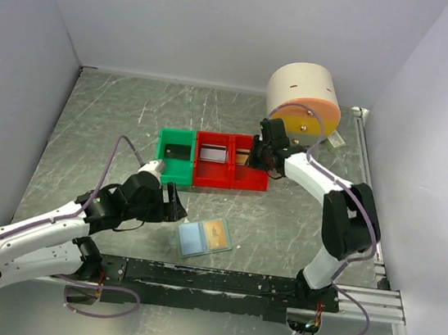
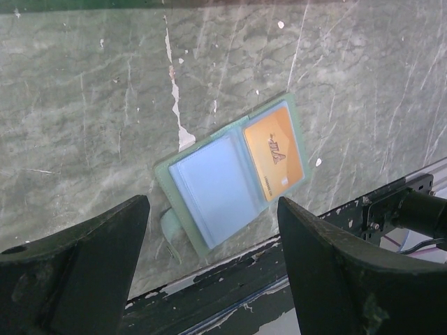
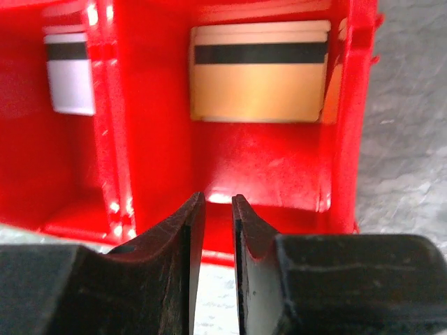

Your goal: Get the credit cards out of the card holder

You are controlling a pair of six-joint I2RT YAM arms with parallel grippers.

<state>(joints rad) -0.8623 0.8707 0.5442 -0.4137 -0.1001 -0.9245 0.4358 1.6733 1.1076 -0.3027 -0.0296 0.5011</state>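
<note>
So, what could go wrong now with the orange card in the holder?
1. The card holder lies loose. If the open left gripper pulls the orange card alone, the holder may come along, since the right gripper is away at the red bin.
2. The holder sits close to the black rail and might slide onto it.

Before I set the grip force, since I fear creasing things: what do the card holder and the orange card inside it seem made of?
The card holder: likely soft translucent plastic, pale blue, slightly glossy; the card shows through its pocket. The orange card: probably thin stiff plastic, smooth, with printed markings.
</note>
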